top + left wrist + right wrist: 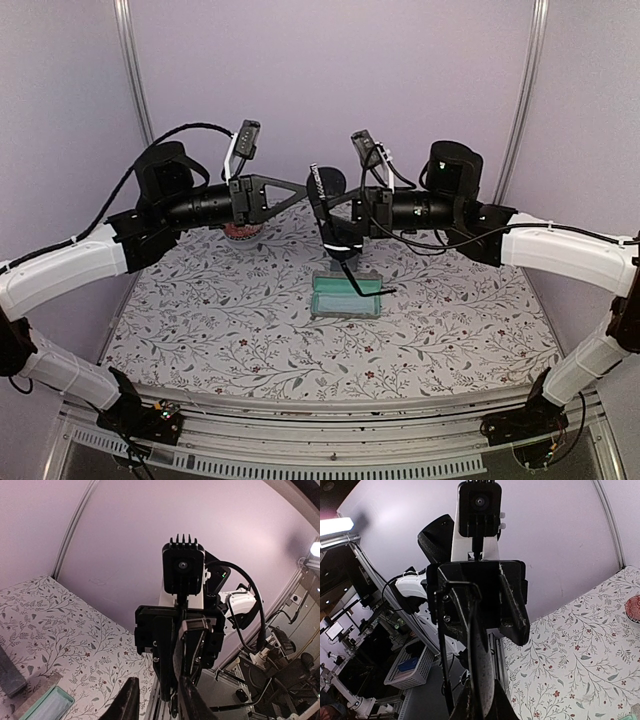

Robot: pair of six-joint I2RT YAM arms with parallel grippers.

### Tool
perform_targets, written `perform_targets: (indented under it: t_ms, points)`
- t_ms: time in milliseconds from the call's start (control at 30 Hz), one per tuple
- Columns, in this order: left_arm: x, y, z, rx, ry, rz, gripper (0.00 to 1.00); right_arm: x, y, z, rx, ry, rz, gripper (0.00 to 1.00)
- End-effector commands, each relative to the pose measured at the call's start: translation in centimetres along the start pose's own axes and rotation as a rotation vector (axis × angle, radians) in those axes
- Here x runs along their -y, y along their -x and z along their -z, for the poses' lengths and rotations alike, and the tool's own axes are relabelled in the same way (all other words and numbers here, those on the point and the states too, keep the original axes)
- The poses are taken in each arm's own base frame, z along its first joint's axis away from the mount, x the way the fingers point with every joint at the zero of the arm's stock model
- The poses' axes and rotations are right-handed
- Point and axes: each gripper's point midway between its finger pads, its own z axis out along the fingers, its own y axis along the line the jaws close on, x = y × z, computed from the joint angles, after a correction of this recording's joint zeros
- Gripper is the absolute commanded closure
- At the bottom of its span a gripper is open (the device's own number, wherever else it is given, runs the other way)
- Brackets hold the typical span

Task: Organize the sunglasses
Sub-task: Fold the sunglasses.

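Observation:
One pair of sunglasses (pixel 327 185) with dark lenses hangs in the air between my two grippers, above the middle of the table. One thin black arm trails down to the open case (pixel 347 298). My right gripper (pixel 346 214) is shut on a lens, which the right wrist view (pixel 488 670) shows edge-on between the fingers. My left gripper (pixel 307 190) is open, its fingers (pixel 129 700) spread on either side of the glasses from the opposite side. In the left wrist view the lens (pixel 193 647) shows in the right gripper's grip. The second pair is out of view.
The open case has a teal lining and lies on the floral tablecloth; it also shows in the left wrist view (pixel 47 706) beside a grey case part (pixel 10 672). A red bowl (pixel 240 230) sits at the back left, partly hidden by the left arm.

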Motion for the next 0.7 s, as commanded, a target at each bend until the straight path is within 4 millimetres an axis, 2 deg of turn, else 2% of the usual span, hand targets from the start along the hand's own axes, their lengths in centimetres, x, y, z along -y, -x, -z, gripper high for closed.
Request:
perform_targets:
  t_ms: [0,433,567,667]
  points:
    - [1.1,-0.8,-0.1,-0.026,-0.040,-0.021,0.71,-1.7,1.6,-0.6,0.030,0.065,0.036,0.95]
    - [2.8,-1.3,-0.3,-0.041,-0.117,-0.035,0.74,-0.8,1.2,-1.0,0.023,0.043,0.019,0.96]
    - [3.3,-1.8,-0.3,-0.048,-0.146,-0.039,0.58,-0.2,1.3,-1.0,0.034,0.015,0.007,0.96]
    - [3.3,-1.9,-0.1,-0.041,-0.146,-0.042,0.56,0.2,1.5,-1.1,0.044,-0.004,-0.003,0.96]
